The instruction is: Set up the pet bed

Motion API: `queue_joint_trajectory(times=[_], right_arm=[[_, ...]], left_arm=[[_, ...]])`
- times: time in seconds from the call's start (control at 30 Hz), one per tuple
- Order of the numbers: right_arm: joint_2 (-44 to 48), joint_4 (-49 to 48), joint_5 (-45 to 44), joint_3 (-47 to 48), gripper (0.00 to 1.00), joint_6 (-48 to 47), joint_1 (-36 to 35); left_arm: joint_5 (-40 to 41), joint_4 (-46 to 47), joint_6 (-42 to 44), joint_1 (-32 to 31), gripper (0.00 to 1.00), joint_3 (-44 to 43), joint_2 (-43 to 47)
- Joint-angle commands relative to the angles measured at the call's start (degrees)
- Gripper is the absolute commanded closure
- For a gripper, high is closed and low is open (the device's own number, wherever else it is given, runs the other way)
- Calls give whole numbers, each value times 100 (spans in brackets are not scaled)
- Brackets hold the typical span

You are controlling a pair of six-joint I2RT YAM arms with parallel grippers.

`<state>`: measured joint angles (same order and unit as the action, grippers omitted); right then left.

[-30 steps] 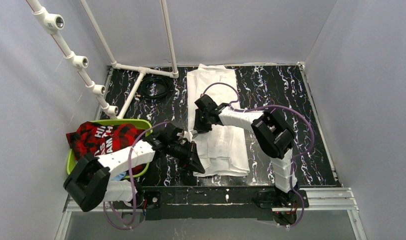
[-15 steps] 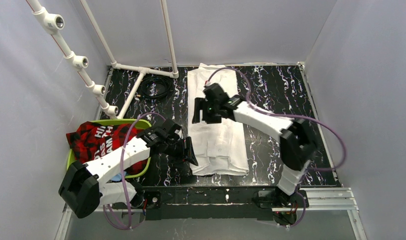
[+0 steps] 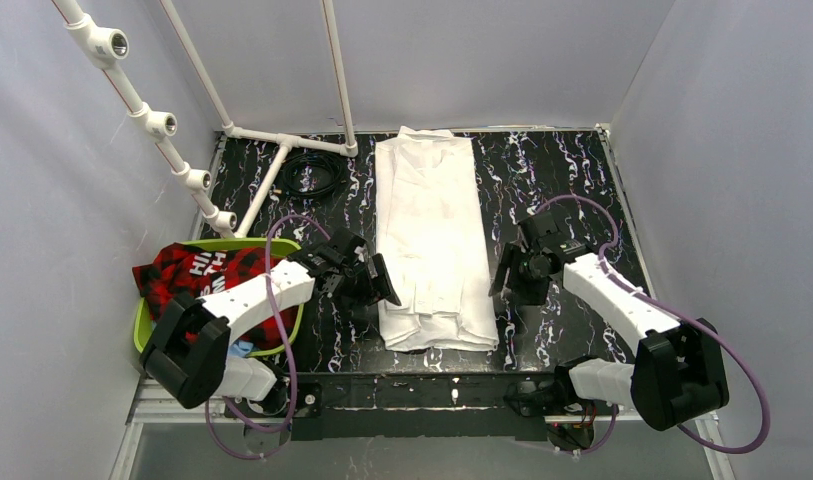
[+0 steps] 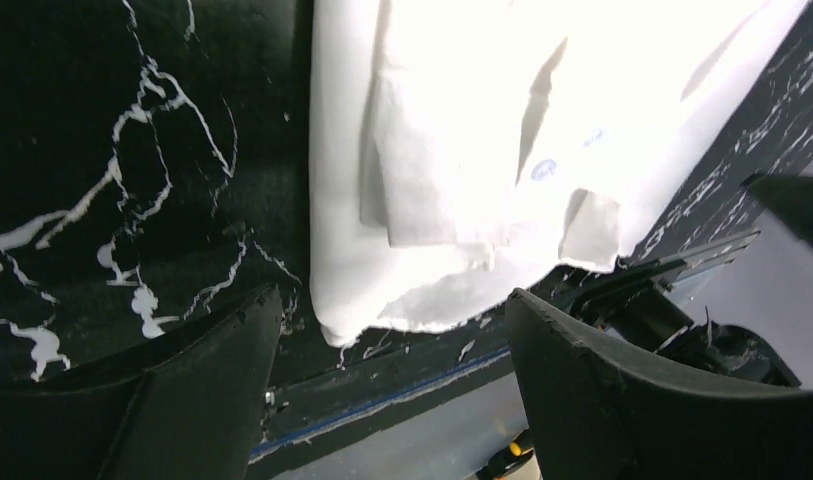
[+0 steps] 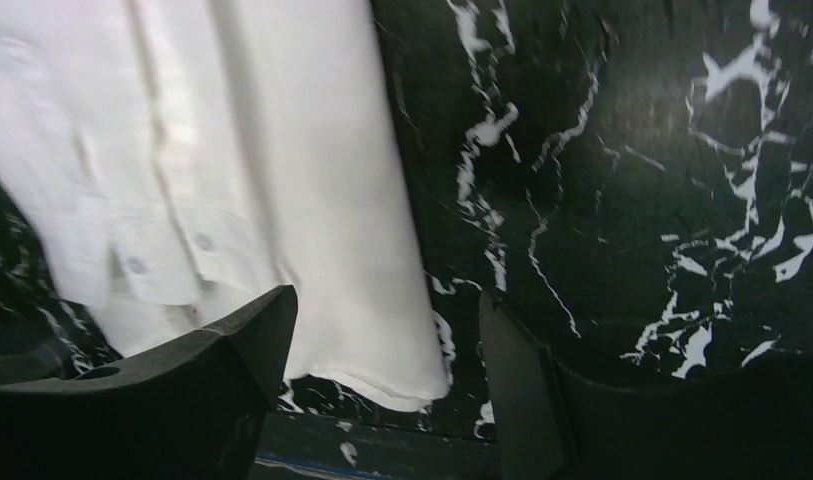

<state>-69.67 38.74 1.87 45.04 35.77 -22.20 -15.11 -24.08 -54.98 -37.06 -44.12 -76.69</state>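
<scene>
A white folded cloth [image 3: 432, 240] lies flat as a long strip down the middle of the black marbled table; it also shows in the left wrist view [image 4: 462, 130] and the right wrist view [image 5: 232, 150]. The green tub [image 3: 282, 245] at the left, which looks like the pet bed, holds a red plaid cloth [image 3: 197, 275]. My left gripper [image 3: 382, 290] [image 4: 394, 300] hovers open at the white cloth's near left edge, nothing between its fingers. My right gripper [image 3: 507, 280] [image 5: 387, 298] stands open just off the cloth's right edge, also empty.
A white pipe frame [image 3: 232, 130] rises at the back left, with a coil of black cable [image 3: 312, 172] beside its foot. The metal rail [image 3: 452, 385] of the table's near edge runs just below the cloth. Grey walls close in on three sides.
Both grippers opened and let go of the white cloth. The right arm swung from over the cloth to its right side; the left gripper drew back a little to the left edge.
</scene>
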Motion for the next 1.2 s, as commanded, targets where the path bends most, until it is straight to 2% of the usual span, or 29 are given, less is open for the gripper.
queue_joint_trajectory(times=[0.0,0.1,0.17,0.3,0.43,0.5,0.6,0.63,0.77,0.9,0.97,1.07,1.17], right_arm=[[195,-3,765,-372,30,-84,180],[150,-243,1171,-723,37,-51,282],[94,-415,1496,-964,41,-18,294],[11,-734,1869,-1376,45,6,295],[-122,-985,1959,-1596,55,-14,295],[-191,-1092,1966,-1641,60,-15,295],[-261,-1248,1962,-1686,63,0,295],[-285,-1275,1959,-1696,64,-6,295],[-352,-1430,1983,-1771,64,-57,295],[-355,-1503,1988,-1813,57,-127,295],[-354,-1509,1984,-1818,55,-149,295],[-359,-1406,1855,-1770,56,-231,295],[-294,-1192,1633,-1623,52,-374,295]], left_arm=[[-30,460,-213,100,23,223,-233],[-123,566,-345,102,33,371,-375],[-83,605,-470,102,36,519,-373],[52,666,-378,103,34,711,-291],[-60,908,-221,102,36,803,-389],[-220,1071,-236,102,45,835,-491],[-297,1090,-290,102,67,833,-645],[-304,1089,-308,102,72,845,-669],[-328,1084,-304,103,80,902,-674],[-352,1040,-307,102,84,905,-643],[-345,957,-335,102,80,885,-602],[-56,652,-287,102,61,848,-349],[129,702,-104,102,35,935,96]])
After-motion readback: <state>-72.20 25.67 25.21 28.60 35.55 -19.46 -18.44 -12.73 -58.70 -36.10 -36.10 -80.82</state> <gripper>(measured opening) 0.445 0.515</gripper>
